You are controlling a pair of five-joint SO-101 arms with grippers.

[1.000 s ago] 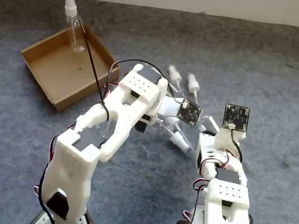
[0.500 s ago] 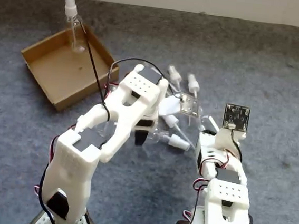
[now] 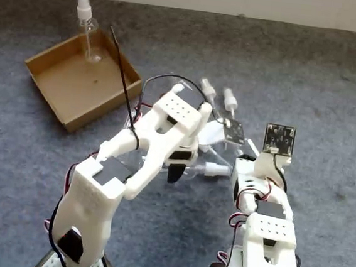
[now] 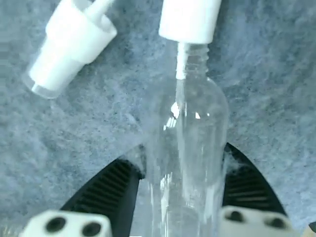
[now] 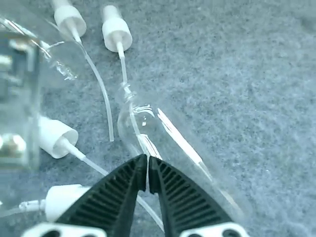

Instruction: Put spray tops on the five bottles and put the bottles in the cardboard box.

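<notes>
My left gripper (image 3: 176, 168) (image 4: 182, 170) is shut on a clear bottle (image 4: 190, 133) that lies across the carpet in the middle. A white spray top (image 4: 190, 19) (image 3: 215, 170) sits at the bottle's neck with its tube inside, and the neck's threads show below the cap. Another loose spray top (image 4: 69, 44) lies beside it. My right gripper (image 5: 147, 159) is shut just above a second clear bottle (image 5: 163, 133) lying on the carpet, holding nothing. The cardboard box (image 3: 76, 79) stands at the back left with one capped bottle (image 3: 87, 27) upright in its far corner.
Loose spray tops (image 3: 207, 89) (image 3: 230, 100) lie behind the left arm. In the right wrist view several tops (image 5: 69, 19) (image 5: 116, 27) (image 5: 57, 136) (image 5: 66, 200) and their thin tubes lie around the fingers. Grey carpet stretches open to the right.
The left arm has moved toward the front with the bottle in its gripper. The right arm has stayed still.
</notes>
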